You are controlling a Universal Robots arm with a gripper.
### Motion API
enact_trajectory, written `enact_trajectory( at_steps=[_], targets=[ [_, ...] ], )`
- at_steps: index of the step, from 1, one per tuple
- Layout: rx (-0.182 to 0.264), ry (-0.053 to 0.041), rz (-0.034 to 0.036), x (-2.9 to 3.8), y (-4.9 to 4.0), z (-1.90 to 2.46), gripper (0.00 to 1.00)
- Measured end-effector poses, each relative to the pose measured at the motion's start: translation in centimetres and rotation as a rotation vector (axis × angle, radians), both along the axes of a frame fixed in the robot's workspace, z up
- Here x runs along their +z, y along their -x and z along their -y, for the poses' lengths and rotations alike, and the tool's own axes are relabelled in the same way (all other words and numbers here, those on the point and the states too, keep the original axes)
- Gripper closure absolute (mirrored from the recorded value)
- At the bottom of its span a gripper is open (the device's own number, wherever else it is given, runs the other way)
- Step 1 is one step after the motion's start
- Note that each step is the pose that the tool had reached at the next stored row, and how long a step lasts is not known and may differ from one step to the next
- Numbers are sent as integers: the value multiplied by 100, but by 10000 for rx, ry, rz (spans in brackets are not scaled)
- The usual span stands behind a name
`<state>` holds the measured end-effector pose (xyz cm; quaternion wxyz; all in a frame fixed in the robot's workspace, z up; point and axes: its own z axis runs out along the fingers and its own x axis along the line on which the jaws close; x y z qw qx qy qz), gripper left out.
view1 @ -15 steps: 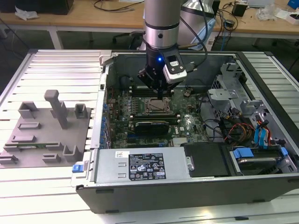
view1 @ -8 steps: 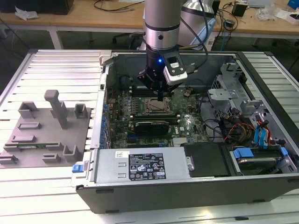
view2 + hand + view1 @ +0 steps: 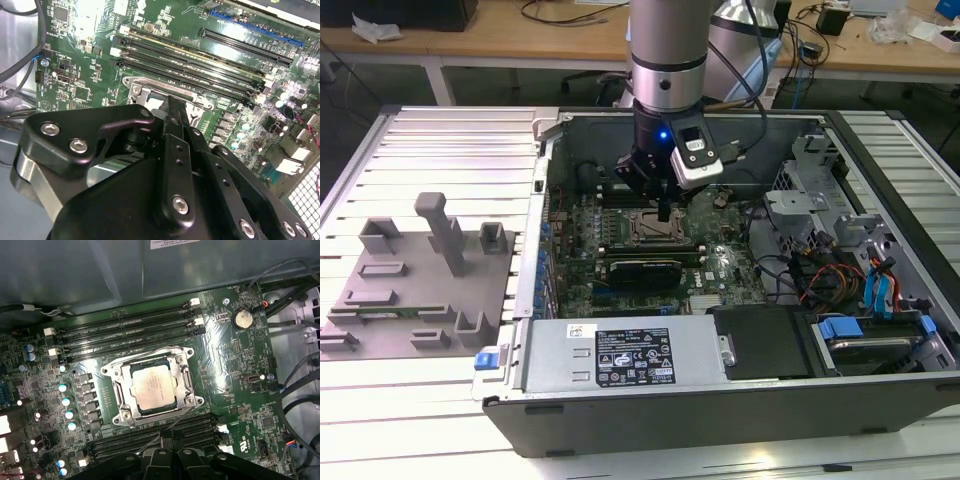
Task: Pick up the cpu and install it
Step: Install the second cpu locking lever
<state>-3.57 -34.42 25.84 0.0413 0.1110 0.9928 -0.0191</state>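
Note:
In the first wrist view the cpu [image 3: 152,386], a pale silver square chip, lies flat inside the metal-framed socket [image 3: 116,374] on the green motherboard [image 3: 225,370]. My gripper [image 3: 167,439] hovers just beside the socket, its dark fingers drawn together with nothing between them. From the exterior view the gripper [image 3: 663,211] hangs over the socket [image 3: 655,231] in the middle of the open computer case [image 3: 620,420]. In the second wrist view the gripper [image 3: 174,106] covers most of the socket frame [image 3: 140,90].
Rows of black memory slots [image 3: 125,332] flank the socket on two sides. Loose cables [image 3: 820,275] and blue drive latches [image 3: 880,295] fill the case toward the exterior view's right. A grey plastic fixture [image 3: 415,285] with upright blocks sits outside the case toward the exterior view's left.

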Motion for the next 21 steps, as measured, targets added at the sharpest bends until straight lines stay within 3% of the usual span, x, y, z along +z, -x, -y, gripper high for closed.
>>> enact_trajectory(
  at_steps=[1,4,9,16,21],
  targets=[
    [1,-1,-16,-1,-1,1,89],
    [60,-35,-305,-9,0,2,89],
    [106,-35,-312,-10,0,2,89],
    [635,-27,-313,-26,1,3,89],
    [655,-26,-313,-28,1,3,89]
  ],
)
